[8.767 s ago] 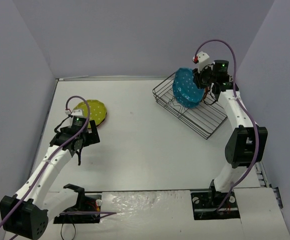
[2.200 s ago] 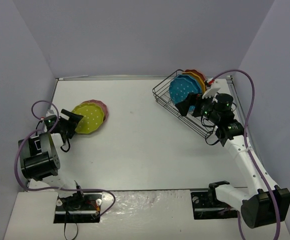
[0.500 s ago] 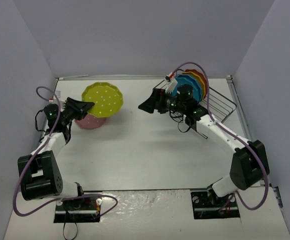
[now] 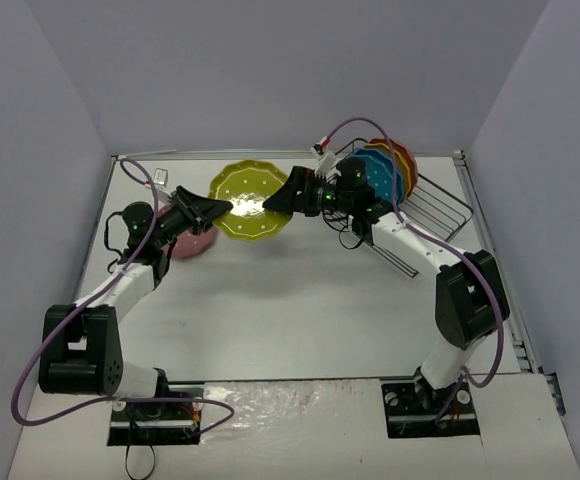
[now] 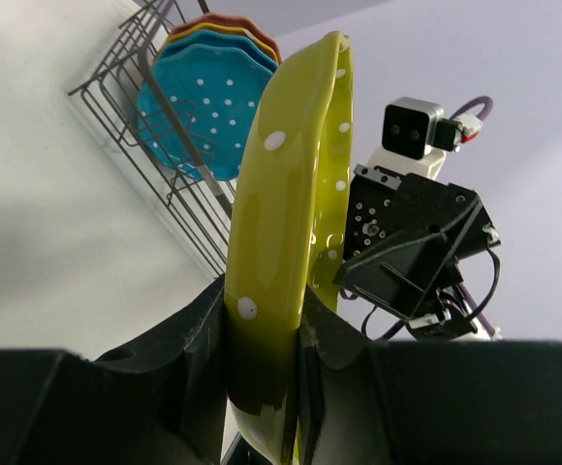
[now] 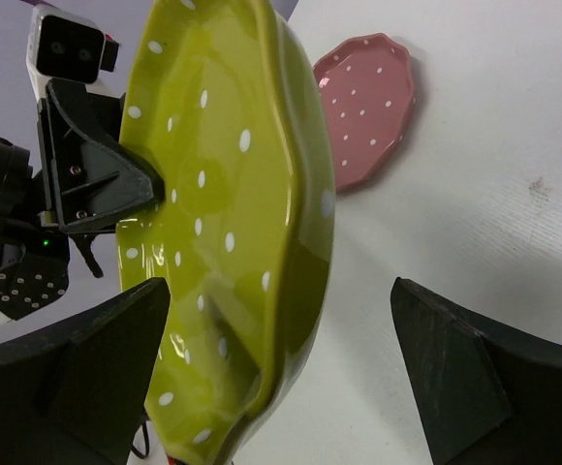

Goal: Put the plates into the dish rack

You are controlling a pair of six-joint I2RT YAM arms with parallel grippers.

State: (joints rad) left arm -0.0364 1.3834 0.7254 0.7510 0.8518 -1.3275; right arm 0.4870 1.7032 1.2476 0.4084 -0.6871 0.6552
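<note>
- The left tool is clamped on the left rim of the lime green plate. It holds the plate in the air above the far middle of the tabletop.
- In the left wrist view, the plate stands edge-on and its lower rim is pinched tightly between the two dark jaws.
- The right tool reaches in from the right, with its fingers spread wide apart at the plate's right rim.
- In the right wrist view, the lime green plate sits between those fingers, much nearer the one on the left of that view. Whether it touches that finger cannot be told, and the other finger is well apart from it.
- The pink plate lies flat on the tabletop at the far left, just under the left arm's forearm.
- The dish rack stands at the far right of the tabletop, set at an angle.
- The teal blue plate stands on edge in the far end of the rack, facing left.
- An orange plate and a reddish plate stand close behind it.
</note>
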